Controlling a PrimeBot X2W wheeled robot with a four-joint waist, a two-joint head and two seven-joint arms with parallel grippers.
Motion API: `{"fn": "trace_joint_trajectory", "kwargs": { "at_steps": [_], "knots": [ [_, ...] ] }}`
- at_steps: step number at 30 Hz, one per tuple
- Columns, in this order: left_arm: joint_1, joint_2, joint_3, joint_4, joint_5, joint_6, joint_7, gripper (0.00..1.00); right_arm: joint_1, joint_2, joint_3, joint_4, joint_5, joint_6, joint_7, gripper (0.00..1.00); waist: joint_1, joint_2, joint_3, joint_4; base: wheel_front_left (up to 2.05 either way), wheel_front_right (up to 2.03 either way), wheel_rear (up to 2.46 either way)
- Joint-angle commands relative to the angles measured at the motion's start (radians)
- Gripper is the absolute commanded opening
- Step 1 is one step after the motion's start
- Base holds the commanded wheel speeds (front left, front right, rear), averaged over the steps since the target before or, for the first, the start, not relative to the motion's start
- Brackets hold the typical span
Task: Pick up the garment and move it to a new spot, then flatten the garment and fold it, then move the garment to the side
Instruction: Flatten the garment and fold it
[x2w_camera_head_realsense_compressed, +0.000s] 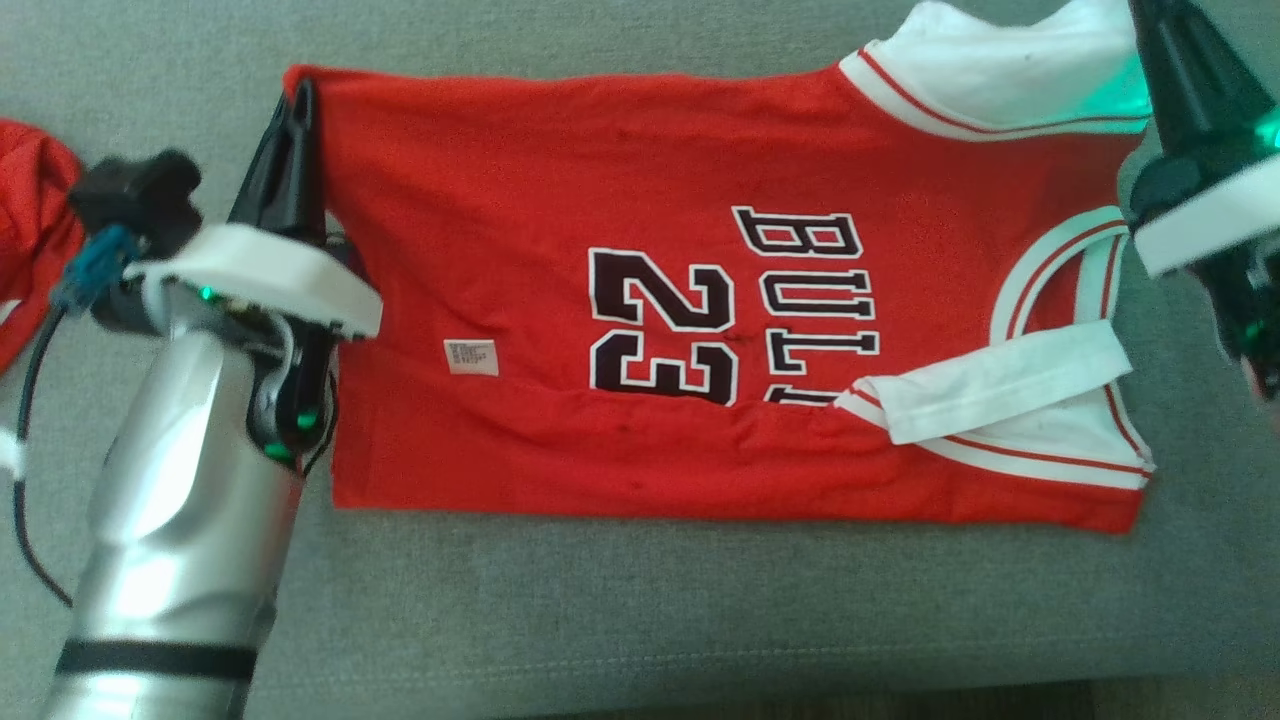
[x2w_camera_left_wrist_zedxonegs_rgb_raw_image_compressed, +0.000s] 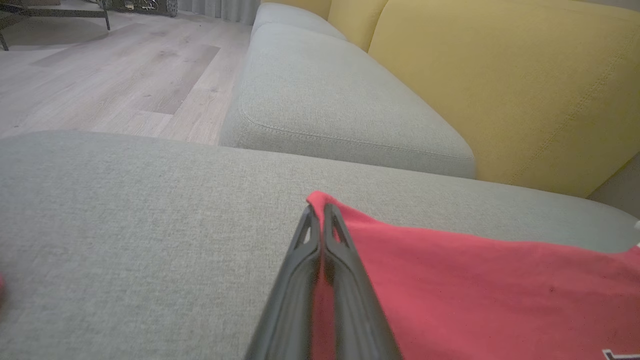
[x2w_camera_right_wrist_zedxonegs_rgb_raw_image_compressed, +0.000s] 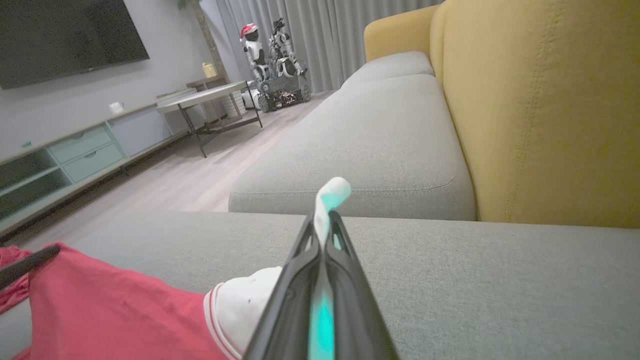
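The red jersey (x2w_camera_head_realsense_compressed: 560, 200) bears a black, white-edged number 23 (x2w_camera_head_realsense_compressed: 662, 325) turned sideways at its middle, the matching letters BUL (x2w_camera_head_realsense_compressed: 810, 290) beside it with a fourth letter half hidden under a red fold, and a small white tag (x2w_camera_head_realsense_compressed: 471, 357) with print too fine to read.

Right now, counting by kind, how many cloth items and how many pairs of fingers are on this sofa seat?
Red cloth items: 2, the jersey and a bunched red cloth at the left edge.
Pairs of fingers: 2, the left fingers and right fingers, each shut on the jersey.
Total: 4
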Motion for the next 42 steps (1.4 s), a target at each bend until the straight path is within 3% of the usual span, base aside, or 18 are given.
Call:
{"fn": "trace_joint_trajectory", "kwargs": {
  "at_steps": [1,8,14,23,24,25,26,27,28,29,30,36,42],
  "knots": [
    [0.005,0.044,0.040,-0.048,-0.008,0.007,0.003,0.00,0.033,-0.027,-0.013,-0.046,0.015,-0.001,-0.014,0.00,-0.0001,0.0000,-0.007,-0.006,0.00,0.00,0.00],
    [0.143,0.062,0.058,-0.193,-0.045,0.042,0.055,0.00,0.211,-0.043,-0.090,-0.189,0.093,-0.001,-0.003,0.00,-0.0001,0.0000,-0.039,-0.022,0.00,0.00,0.00],
    [0.270,0.062,0.070,-0.273,-0.084,0.075,0.101,0.00,0.374,-0.013,-0.150,-0.245,0.148,-0.001,0.012,0.00,-0.0001,0.0000,-0.057,-0.030,0.00,0.00,0.00],
    [0.343,0.043,0.051,-0.227,-0.120,0.073,0.134,0.00,0.539,0.068,-0.183,-0.246,0.132,-0.001,0.043,0.00,-0.0001,0.0000,-0.068,-0.029,0.00,0.00,0.00],
    [0.345,0.041,0.050,-0.212,-0.122,0.072,0.134,0.00,0.553,0.079,-0.186,-0.241,0.124,-0.001,0.046,0.05,-0.0001,0.0000,-0.071,-0.031,0.00,0.00,0.00],
    [0.349,0.038,0.049,-0.197,-0.129,0.069,0.137,0.07,0.565,0.082,-0.188,-0.231,0.100,-0.001,0.050,0.21,-0.0001,0.0000,-0.073,-0.032,0.00,0.00,0.00],
    [0.352,0.034,0.049,-0.182,-0.135,0.068,0.139,0.27,0.577,0.089,-0.191,-0.219,0.079,-0.001,0.056,0.42,-0.0001,0.0000,-0.076,-0.034,0.00,0.00,0.00],
    [0.355,0.032,0.049,-0.167,-0.136,0.070,0.138,0.40,0.588,0.096,-0.194,-0.209,0.056,-0.001,0.063,0.97,-0.0001,0.0000,-0.078,-0.036,0.00,0.00,0.00],
    [0.358,0.032,0.048,-0.154,-0.136,0.071,0.137,0.49,0.599,0.103,-0.195,-0.200,0.031,-0.001,0.071,1.00,-0.0001,0.0000,-0.081,-0.037,0.00,0.00,0.00],
    [0.361,0.030,0.046,-0.142,-0.138,0.069,0.135,0.95,0.609,0.115,-0.196,-0.195,0.013,-0.001,0.079,1.00,-0.0001,0.0000,-0.083,-0.039,0.00,0.00,0.00],
    [0.368,0.030,0.042,-0.118,-0.136,0.068,0.131,1.00,0.632,0.136,-0.204,-0.183,-0.023,-0.001,0.094,1.00,-0.0001,0.0000,-0.092,-0.040,0.00,0.00,0.00],
    [0.399,0.040,0.036,-0.098,-0.090,0.104,0.059,1.00,0.701,0.195,-0.257,-0.212,-0.122,-0.001,0.101,1.00,-0.0001,0.0000,-0.120,-0.044,0.00,0.00,0.00],
    [0.432,0.044,0.030,-0.175,-0.017,0.157,-0.014,1.00,0.720,0.274,-0.374,-0.293,-0.257,-0.001,0.068,1.00,-0.0001,0.0000,-0.148,-0.050,0.00,0.00,0.00]
  ]
}}
